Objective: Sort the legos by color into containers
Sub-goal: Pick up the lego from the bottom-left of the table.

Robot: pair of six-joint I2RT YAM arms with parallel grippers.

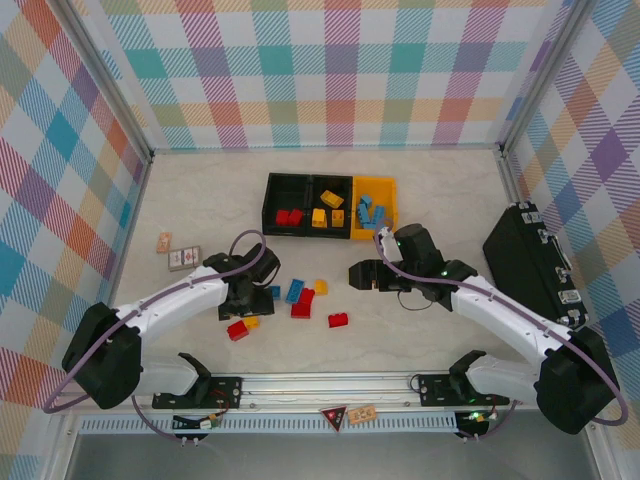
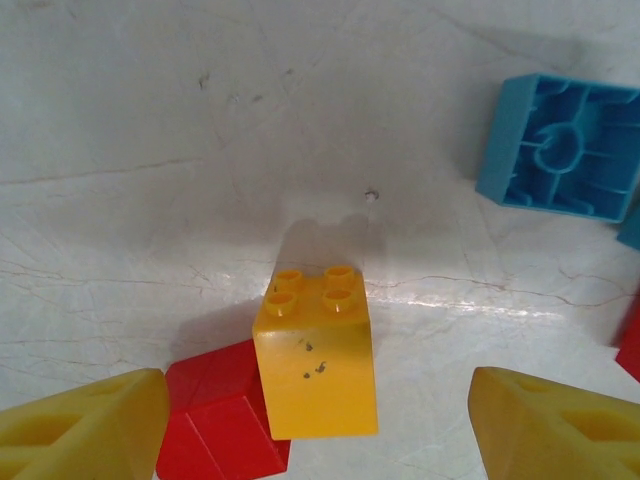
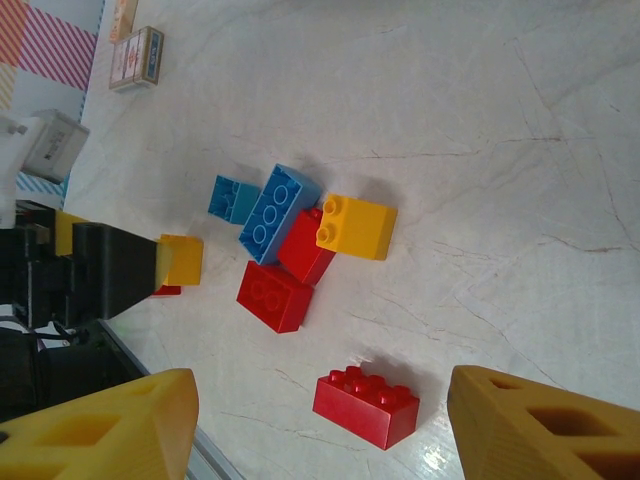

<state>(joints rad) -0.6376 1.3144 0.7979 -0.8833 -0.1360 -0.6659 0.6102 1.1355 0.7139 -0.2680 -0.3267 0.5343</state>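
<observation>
Left wrist: left end effector (image 2: 320, 430) spread astride untouched yellow lego (image 2: 318, 365); right end effector (image 3: 325, 425) spread, empty.

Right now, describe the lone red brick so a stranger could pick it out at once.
Start at the bins at the far middle of the table and come toward the near edge to the loose bricks. The red brick lies at the right end of that scatter. Unlike the other loose reds, it touches no other brick.
</observation>
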